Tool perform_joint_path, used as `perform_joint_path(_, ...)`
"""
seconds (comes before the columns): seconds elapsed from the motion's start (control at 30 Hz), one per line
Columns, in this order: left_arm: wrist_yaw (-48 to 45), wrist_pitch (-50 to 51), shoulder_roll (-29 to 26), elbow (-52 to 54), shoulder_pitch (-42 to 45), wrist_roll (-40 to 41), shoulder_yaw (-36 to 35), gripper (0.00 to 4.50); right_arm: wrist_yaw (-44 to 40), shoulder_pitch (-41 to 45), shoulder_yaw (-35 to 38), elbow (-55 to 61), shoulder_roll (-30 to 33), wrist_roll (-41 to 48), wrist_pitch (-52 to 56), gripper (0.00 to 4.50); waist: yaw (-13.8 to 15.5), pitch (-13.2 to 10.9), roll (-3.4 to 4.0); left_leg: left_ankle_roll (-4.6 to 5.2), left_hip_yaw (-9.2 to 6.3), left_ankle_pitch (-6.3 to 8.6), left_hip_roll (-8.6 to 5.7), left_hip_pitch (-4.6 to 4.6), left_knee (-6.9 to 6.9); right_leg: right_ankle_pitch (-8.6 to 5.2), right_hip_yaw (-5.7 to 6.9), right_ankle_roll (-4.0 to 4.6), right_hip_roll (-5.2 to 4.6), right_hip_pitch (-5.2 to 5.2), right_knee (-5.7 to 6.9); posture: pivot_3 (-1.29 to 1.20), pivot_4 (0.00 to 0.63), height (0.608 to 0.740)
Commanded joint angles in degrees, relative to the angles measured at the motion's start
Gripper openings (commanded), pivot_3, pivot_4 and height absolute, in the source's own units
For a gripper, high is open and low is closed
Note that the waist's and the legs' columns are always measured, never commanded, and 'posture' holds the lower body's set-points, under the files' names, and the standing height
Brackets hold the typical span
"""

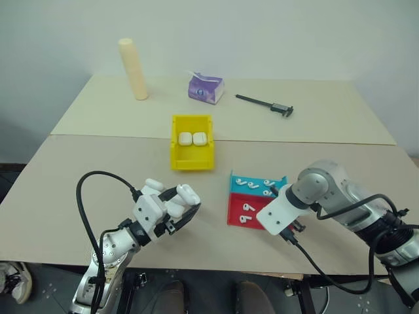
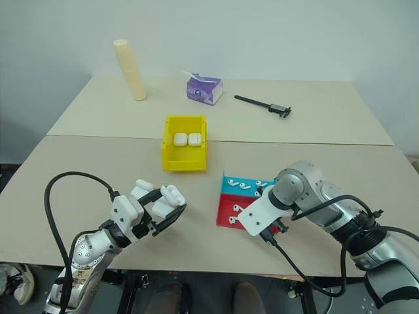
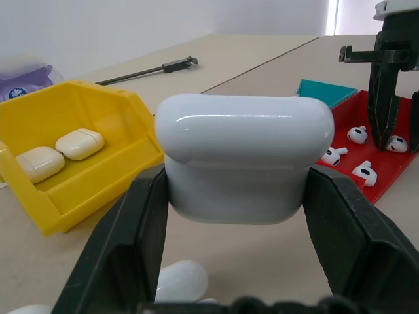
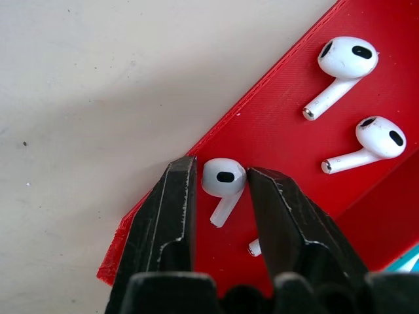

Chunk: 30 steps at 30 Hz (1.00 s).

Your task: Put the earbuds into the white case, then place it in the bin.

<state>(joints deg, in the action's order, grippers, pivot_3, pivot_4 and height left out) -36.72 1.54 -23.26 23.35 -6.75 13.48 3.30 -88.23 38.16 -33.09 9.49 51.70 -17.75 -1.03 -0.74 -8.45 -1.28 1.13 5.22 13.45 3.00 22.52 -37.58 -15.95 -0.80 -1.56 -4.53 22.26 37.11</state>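
Two tools at work: left tool [image 1: 178,208] clamps the white case [image 3: 243,156], lid open, above the table's near edge; right tool [image 4: 219,190], narrowed, straddles one earbud [image 4: 222,178] at the red tray's [image 4: 275,131] corner. Pinch the bud squarely, lift straight; the case lid is already open.

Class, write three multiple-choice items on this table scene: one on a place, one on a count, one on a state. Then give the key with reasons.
1. Where is the right gripper?
A. over the yellow bin
B. over the red tray
C. beside the caliper

2. How many cases lie in the bin?
A. none
B. two
C. four

3. What does the left gripper hold?
A. an open white case
B. an earbud
C. nothing

Key: 1 B, its fingers straddle an earbud on the red tray. 2 B, two cases sit side by side. 3 A, the white case is clamped between the fingers, lid open.
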Motion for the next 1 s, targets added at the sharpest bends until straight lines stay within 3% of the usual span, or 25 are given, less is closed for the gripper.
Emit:
perform_joint_path(0.03,0.4,-0.4,-0.3,2.5,-0.1,0.1,0.0,2.78,-0.6,-0.4,0.8,0.5,0.3,-0.2,-0.8,1.75,0.0,0.0,0.00,0.00,0.00,0.00,0.00,0.00,0.00,0.00,0.00,0.00,0.00,0.00,0.00,0.00,0.150,0.740)
perform_joint_path(0.37,0.6,-0.4,-0.2,2.3,0.2,-0.1,0.2,2.78,-0.8,-0.4,0.5,-0.4,0.7,-0.8,-2.8,1.75,0.0,0.0,0.00,0.00,-0.01,0.00,0.00,-0.01,0.00,0.00,0.00,0.00,0.00,-0.01,0.00,0.00,0.150,0.740)
perform_joint_path(0.4,0.6,-0.2,-0.2,2.4,0.2,0.0,0.2,2.78,-0.6,-0.6,0.7,-0.3,0.8,-0.6,-3.1,1.39,0.0,0.0,0.00,0.00,-0.01,0.00,0.00,-0.01,0.00,0.00,0.00,0.00,0.00,-0.01,0.00,0.00,0.150,0.740)
perform_joint_path(1.0,0.8,-0.6,0.2,2.1,0.4,0.2,0.3,2.78,0.0,-1.1,1.8,0.2,-0.1,0.1,-2.2,1.39,0.0,0.0,0.00,0.00,-0.01,0.00,0.00,-0.04,0.00,0.00,0.00,0.00,0.00,-0.04,0.00,0.00,0.150,0.740)
